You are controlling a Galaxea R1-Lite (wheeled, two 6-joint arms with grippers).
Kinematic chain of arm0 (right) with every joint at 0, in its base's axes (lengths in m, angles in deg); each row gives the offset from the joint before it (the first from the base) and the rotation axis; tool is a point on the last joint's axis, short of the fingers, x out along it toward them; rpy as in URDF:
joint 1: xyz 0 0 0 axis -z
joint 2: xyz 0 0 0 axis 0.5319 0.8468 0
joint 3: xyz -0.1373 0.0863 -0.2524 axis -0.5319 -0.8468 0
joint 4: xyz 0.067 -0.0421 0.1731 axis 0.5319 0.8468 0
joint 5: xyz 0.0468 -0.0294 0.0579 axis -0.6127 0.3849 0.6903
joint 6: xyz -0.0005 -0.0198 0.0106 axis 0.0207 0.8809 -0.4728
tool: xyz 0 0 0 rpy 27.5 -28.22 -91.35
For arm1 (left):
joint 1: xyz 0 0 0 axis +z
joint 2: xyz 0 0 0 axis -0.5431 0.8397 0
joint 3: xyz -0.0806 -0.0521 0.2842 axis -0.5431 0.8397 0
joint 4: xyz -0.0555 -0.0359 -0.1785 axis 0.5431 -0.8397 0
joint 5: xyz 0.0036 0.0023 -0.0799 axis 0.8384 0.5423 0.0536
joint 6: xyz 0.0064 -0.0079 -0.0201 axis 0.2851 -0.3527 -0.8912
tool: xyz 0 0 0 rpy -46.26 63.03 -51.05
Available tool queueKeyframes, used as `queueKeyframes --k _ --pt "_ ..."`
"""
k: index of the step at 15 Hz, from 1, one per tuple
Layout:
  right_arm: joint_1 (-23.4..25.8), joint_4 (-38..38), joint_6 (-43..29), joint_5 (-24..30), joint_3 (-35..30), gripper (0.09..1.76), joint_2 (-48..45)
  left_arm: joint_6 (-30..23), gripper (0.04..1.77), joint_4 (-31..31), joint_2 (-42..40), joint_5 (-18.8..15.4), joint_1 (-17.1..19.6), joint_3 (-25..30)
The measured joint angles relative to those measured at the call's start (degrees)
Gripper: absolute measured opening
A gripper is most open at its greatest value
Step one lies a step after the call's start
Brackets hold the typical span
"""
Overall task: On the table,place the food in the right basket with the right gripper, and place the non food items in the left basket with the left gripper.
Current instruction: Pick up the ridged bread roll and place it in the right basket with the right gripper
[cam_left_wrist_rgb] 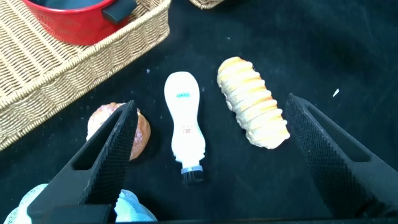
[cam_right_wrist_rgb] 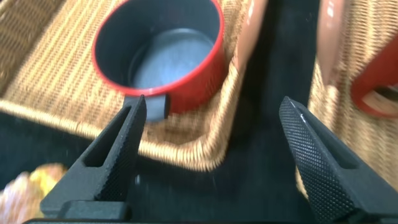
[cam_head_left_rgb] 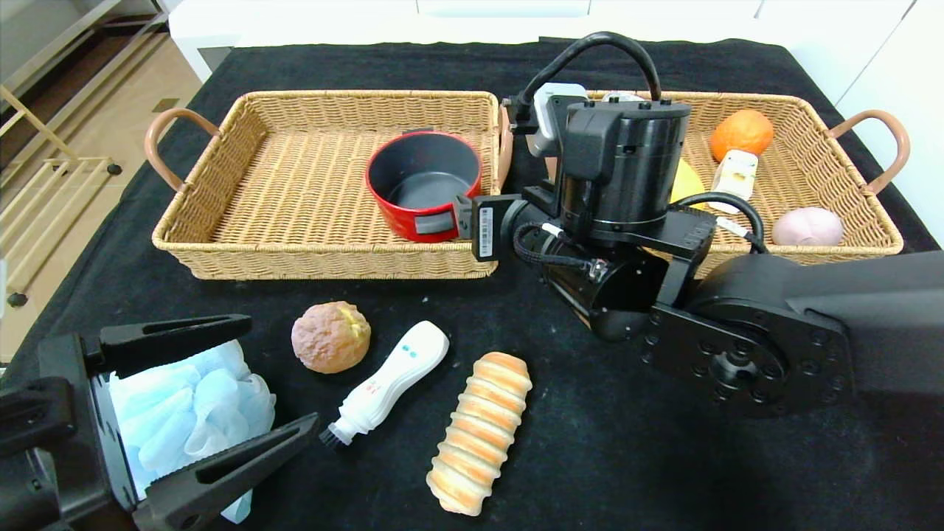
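Remaining on the cloth: two breads (cam_head_left_rgb: 331, 336), one brush (cam_head_left_rgb: 389, 382) (white).

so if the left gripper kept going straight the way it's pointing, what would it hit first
Probably the white handheld brush: in the left wrist view it lies between the open left gripper's fingers, bristles nearest. The ridged bread roll sits just beside that line; depth is unclear.

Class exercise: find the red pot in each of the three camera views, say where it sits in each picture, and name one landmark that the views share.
Head view: red pot at upper centre, in the left basket's right end.
Left wrist view: red pot cut off at the top left corner.
Right wrist view: red pot at upper left.
Shared landmark: the wicker left basket holding the pot.
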Motion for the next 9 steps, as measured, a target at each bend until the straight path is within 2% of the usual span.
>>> queueKeyframes --k 5,9 --pt "-1.3 0.2 -0.1 -2.2 -11.5 1.64 -6.6 0.0 1.72 0.0 -0.2 0.1 0.1 -0.1" --pt "-3.1 0.3 -1.0 -4.8 -16.8 1.67 -10.6 0.0 1.72 0.0 0.1 0.1 0.1 0.1"
